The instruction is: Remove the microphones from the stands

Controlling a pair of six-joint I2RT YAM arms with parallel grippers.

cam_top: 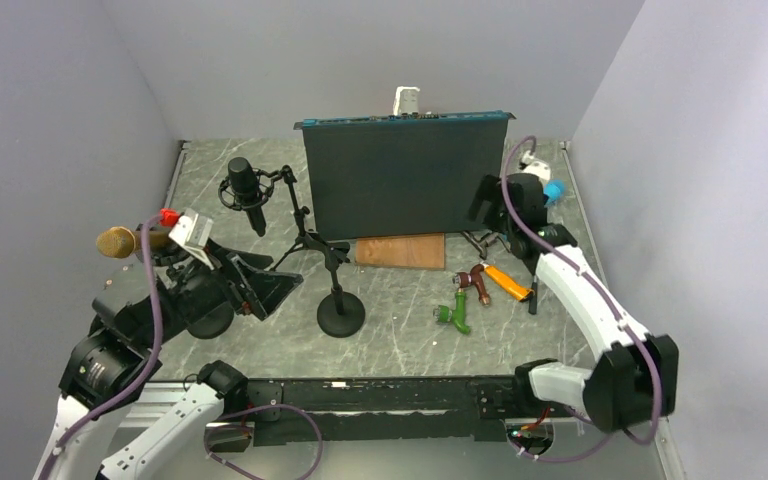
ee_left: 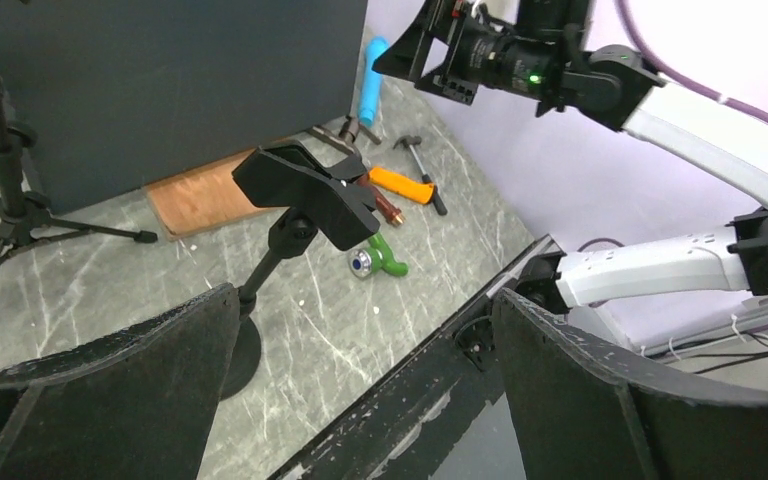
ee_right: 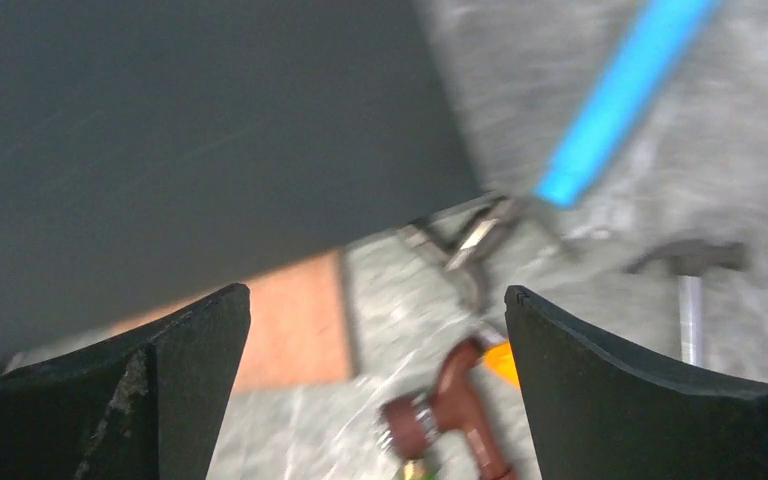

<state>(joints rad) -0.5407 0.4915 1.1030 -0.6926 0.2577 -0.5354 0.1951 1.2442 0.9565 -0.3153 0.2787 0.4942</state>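
A gold-headed microphone (cam_top: pixel 117 241) is held up at the table's far left, on a round-base stand. Another round-base stand (cam_top: pixel 340 312) rises mid-table, and its black clip (ee_left: pixel 305 190) holds nothing. A second, black microphone (cam_top: pixel 245 188) hangs in a shock mount on a tripod at the back left. My left gripper (cam_top: pixel 278 280) hovers just left of the mid-table stand, open, with nothing between its fingers (ee_left: pixel 365 295). Near the dark panel's right edge my right gripper (cam_top: pixel 482 205) is also open and bare (ee_right: pixel 377 292), above the tools on the table.
An upright dark panel (cam_top: pixel 405 180) stands at the back, with a wooden board (cam_top: pixel 400 251) at its foot. To the right lie a green tool (cam_top: pixel 455 315), a brown tool (cam_top: pixel 478 283), an orange-handled tool (cam_top: pixel 508 283), a small hammer (ee_left: pixel 420 165) and a blue cylinder (ee_left: pixel 372 75).
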